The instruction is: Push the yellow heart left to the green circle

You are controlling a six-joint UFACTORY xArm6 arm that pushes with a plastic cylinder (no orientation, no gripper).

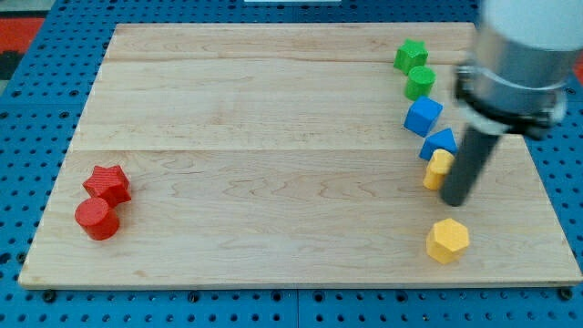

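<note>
Camera view shows the bench (273,137), a pale wooden board on a blue base. At the view's left, near the lower corner, the red star (107,183) touches the red cylinder (97,219) just below it; both sit close to the left edge. From there a wide stretch of bare wood runs across the middle to the view's right, where the other blocks line up in a column. At the top is the green star (411,56), with the green circle (420,83) touching it from below, both near the top edge. Beneath them come the blue cube (424,116) and a blue block (440,142) of unclear shape, then the yellow heart (438,169), partly hidden. The yellow hexagon (448,240) lies apart, lower down, near the bottom edge. My tip (455,200) rests just right of and slightly below the heart, touching or nearly so. The tool is a plain rod with no parts that spread or pinch. The heart lies well below the green circle, with both blue blocks between them.
</note>
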